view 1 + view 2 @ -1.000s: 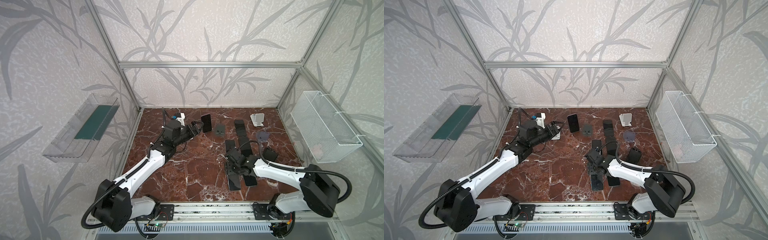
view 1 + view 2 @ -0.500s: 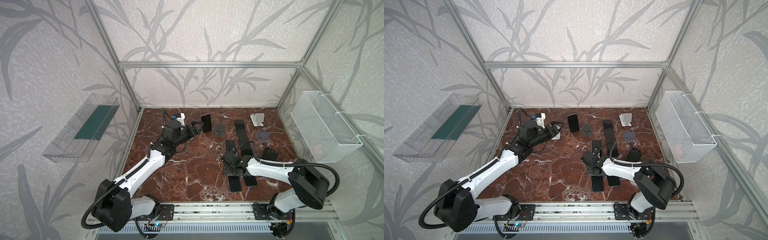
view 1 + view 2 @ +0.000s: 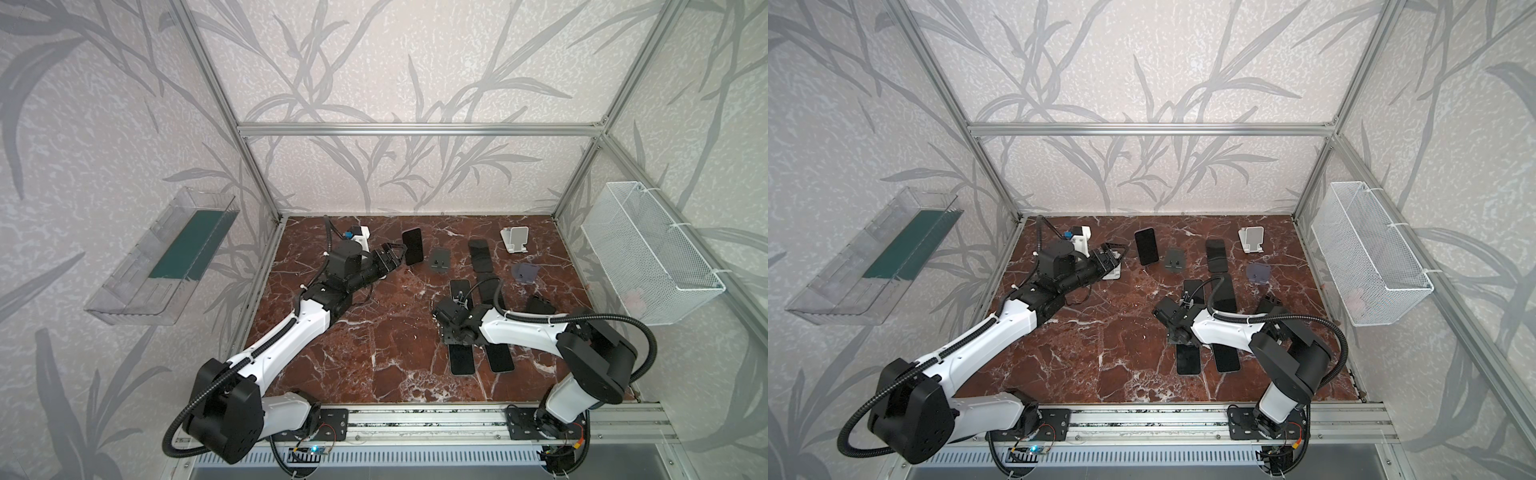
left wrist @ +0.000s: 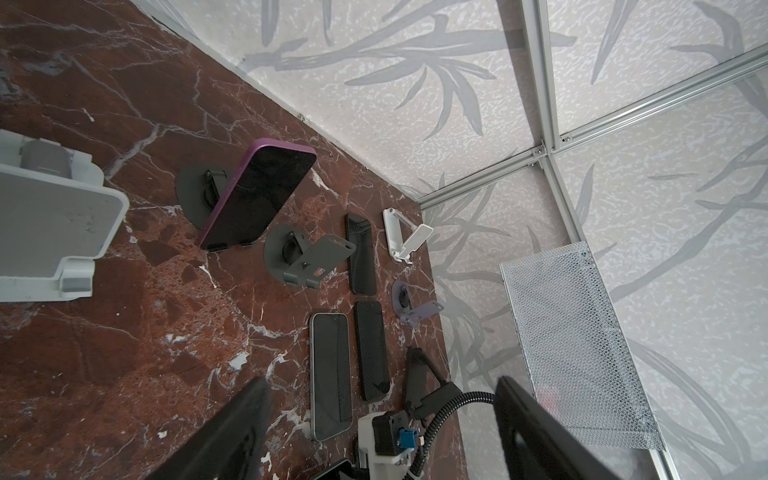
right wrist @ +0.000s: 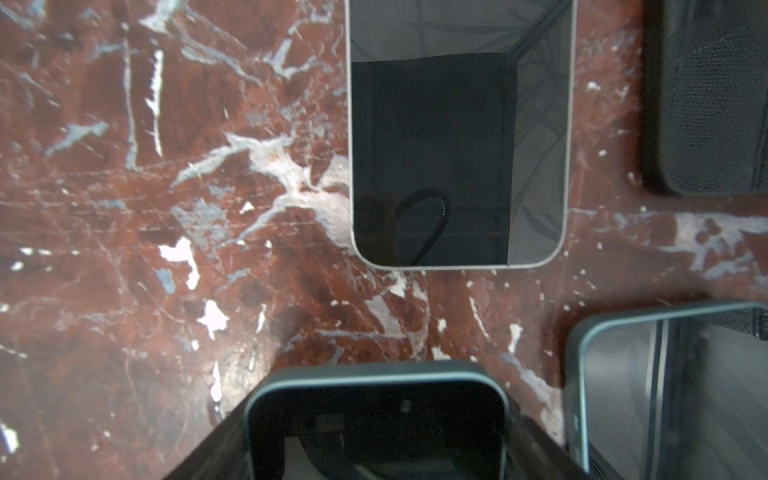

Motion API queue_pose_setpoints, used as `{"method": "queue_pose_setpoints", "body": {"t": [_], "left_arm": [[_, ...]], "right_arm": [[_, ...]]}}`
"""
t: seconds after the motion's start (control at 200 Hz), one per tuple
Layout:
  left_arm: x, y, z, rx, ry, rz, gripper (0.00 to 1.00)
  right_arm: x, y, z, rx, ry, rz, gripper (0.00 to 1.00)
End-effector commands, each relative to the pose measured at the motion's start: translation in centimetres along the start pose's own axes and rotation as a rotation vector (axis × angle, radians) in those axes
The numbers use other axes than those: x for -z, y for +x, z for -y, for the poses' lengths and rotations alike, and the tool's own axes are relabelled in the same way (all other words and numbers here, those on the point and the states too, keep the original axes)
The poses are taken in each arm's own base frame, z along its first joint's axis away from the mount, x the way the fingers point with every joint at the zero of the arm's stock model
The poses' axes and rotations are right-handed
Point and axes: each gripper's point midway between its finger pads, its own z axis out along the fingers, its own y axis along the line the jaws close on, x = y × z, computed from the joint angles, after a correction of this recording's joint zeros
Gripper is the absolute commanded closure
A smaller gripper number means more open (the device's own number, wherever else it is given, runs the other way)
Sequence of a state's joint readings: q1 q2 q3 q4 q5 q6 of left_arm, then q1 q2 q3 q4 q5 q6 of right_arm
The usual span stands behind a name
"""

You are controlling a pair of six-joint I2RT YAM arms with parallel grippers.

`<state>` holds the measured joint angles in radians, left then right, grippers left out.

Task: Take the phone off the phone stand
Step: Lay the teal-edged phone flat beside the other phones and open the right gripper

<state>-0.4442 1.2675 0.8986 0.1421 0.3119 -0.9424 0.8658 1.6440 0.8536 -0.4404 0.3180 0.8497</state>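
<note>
Phones number six in all. One purple-edged phone (image 4: 257,195) leans upright, dark screen outward, on its grey phone stand (image 4: 192,195) at the back of the marble tabletop (image 3: 374,353), left of centre in both top views. The five flat phones (image 3: 500,358) lie in a loose cluster right of centre. Stands also come to six: the loaded grey one, an empty grey stand (image 4: 309,259) just beside it, a white stand (image 4: 54,216) close by the left arm's wrist, a second white stand (image 3: 514,239) near the back right corner, a lavender stand (image 3: 524,273) and a black stand (image 3: 539,305). The left gripper (image 3: 397,257) is held up above the tabletop, well away from the standing phone, its two fingers (image 4: 249,415) spread apart with nothing between them. The right gripper (image 3: 457,341) points down over one of the five, a teal-edged phone (image 5: 374,411) that lies on the marble between its fingers (image 5: 536,453). Whether they pinch it or stand just clear cannot be told. One white wire basket (image 3: 648,257) hangs on the right wall, and one clear bin (image 3: 158,257) with a green base hangs on the left wall.
</note>
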Motion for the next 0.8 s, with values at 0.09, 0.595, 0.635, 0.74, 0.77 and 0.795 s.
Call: {"method": "queue_pose_setpoints", "body": {"t": [0.09,0.595,0.635,0.74,0.77,0.795], "left_arm": [[0.1,-0.7,0.9,-0.014,0.019,0.021,0.15],[-0.1,-0.6,0.5,-0.023,0.003,0.018,0.15],[-0.1,-0.6,0.6,-0.020,0.005,0.018,0.15],[0.0,-0.7,0.8,-0.021,0.010,0.019,0.16],[0.0,-0.7,0.8,-0.022,0.011,0.020,0.15],[0.1,-0.7,0.9,-0.022,0.016,0.021,0.15]], "right_arm": [[-1.4,2.5,1.4,0.013,0.061,-0.076,0.20],[2.2,0.2,0.1,0.033,-0.065,0.008,0.10],[3.0,-0.3,0.1,0.033,-0.079,0.031,0.09],[4.9,-1.3,0.4,0.038,-0.109,0.085,0.06],[5.4,-1.5,0.6,0.040,-0.109,0.099,0.06],[5.9,-1.8,0.9,0.038,-0.106,0.111,0.05]]}}
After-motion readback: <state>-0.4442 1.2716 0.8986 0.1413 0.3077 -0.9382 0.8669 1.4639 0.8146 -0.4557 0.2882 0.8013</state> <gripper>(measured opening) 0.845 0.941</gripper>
